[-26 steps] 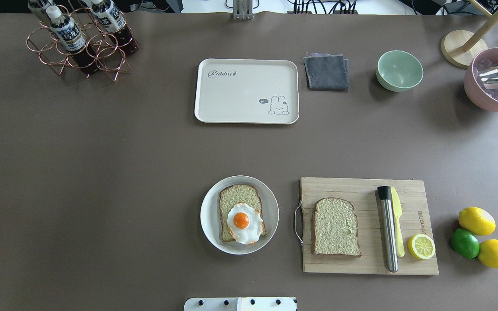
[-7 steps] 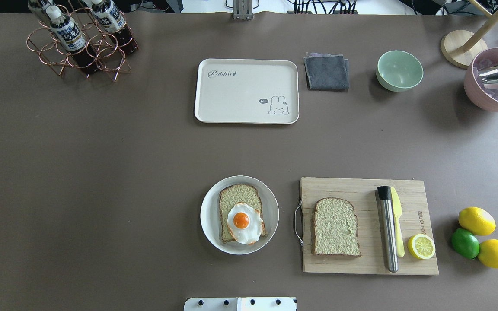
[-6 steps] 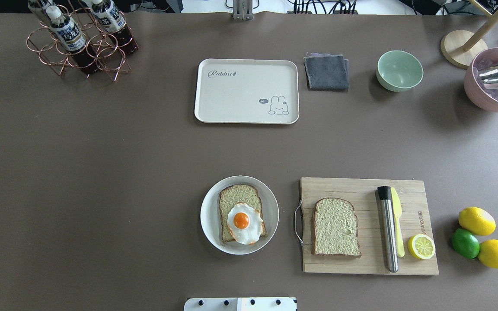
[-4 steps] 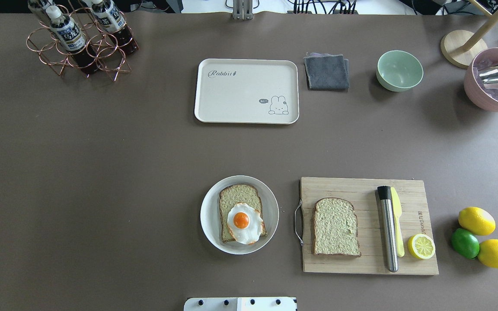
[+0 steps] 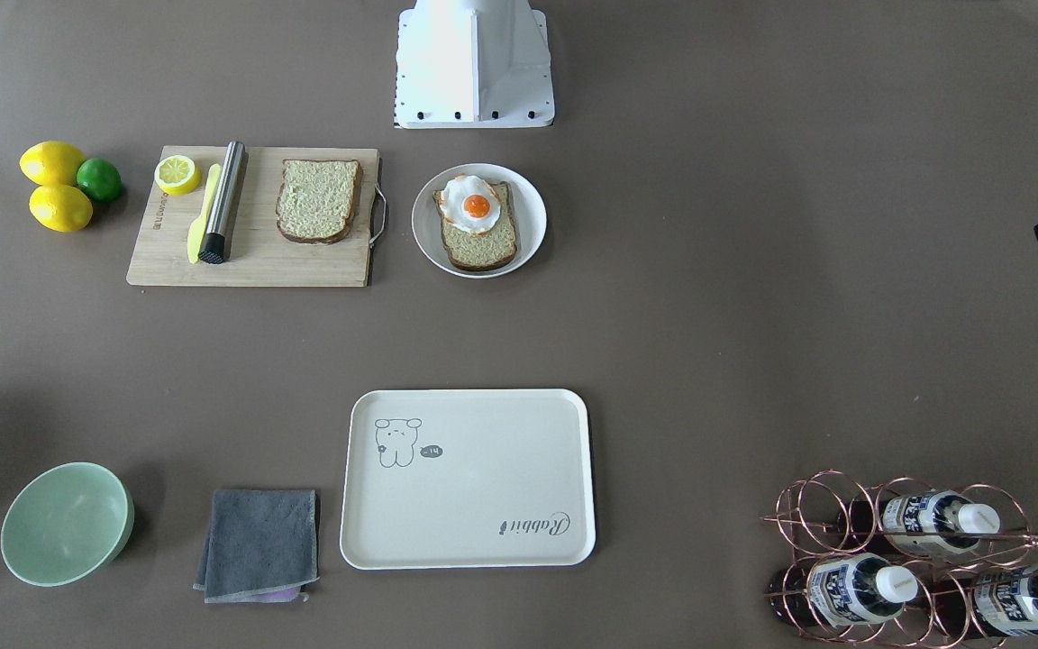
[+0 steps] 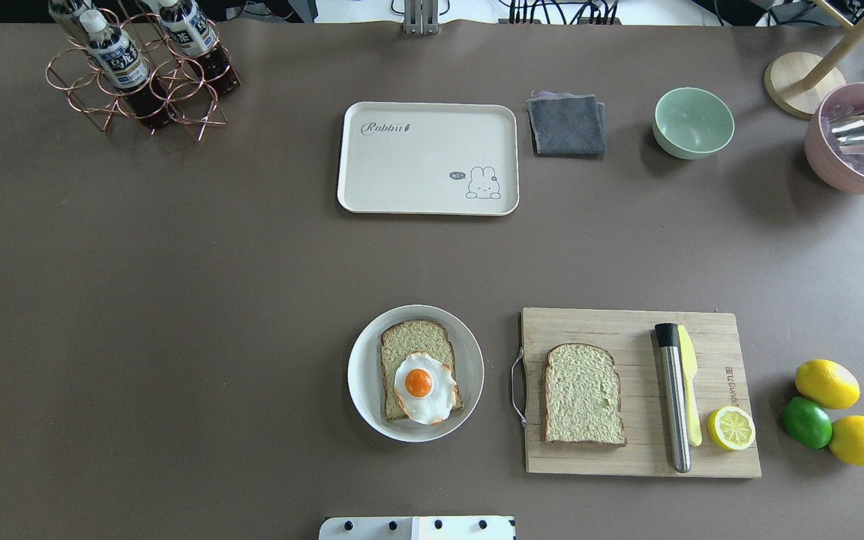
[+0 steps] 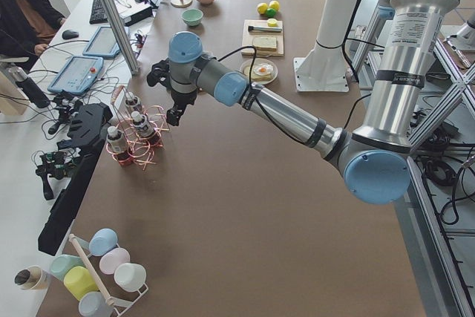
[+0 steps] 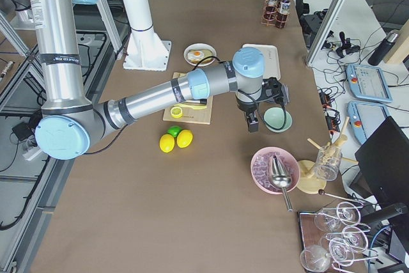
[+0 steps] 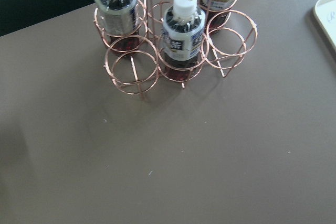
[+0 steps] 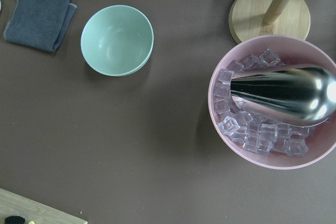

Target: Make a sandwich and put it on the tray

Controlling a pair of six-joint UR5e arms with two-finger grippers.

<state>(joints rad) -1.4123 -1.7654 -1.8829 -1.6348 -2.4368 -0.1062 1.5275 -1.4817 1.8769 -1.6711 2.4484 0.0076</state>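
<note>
One bread slice [image 6: 411,341] with a fried egg [image 6: 423,388] on it lies on a round white plate [image 6: 361,375]. The second bread slice [image 6: 582,395] lies on the wooden cutting board [image 6: 709,330]. The cream tray [image 6: 427,159] with the "Rabbit" lettering lies bare at the far middle of the table. My left gripper [image 7: 172,115] hangs high above the table beside the bottle rack. My right gripper [image 8: 252,122] hangs high near the green bowl. Both are wide open. Both are outside the overhead view.
A copper rack with bottles [image 6: 139,67] stands far left. A grey cloth [image 6: 567,124], a green bowl [image 6: 693,122] and a pink bowl of ice with a metal scoop [image 6: 852,142] stand far right. A steel rod [image 6: 674,405], a yellow knife and a lemon half [image 6: 730,428] lie on the board, with lemons [image 6: 826,384] and a lime beside it.
</note>
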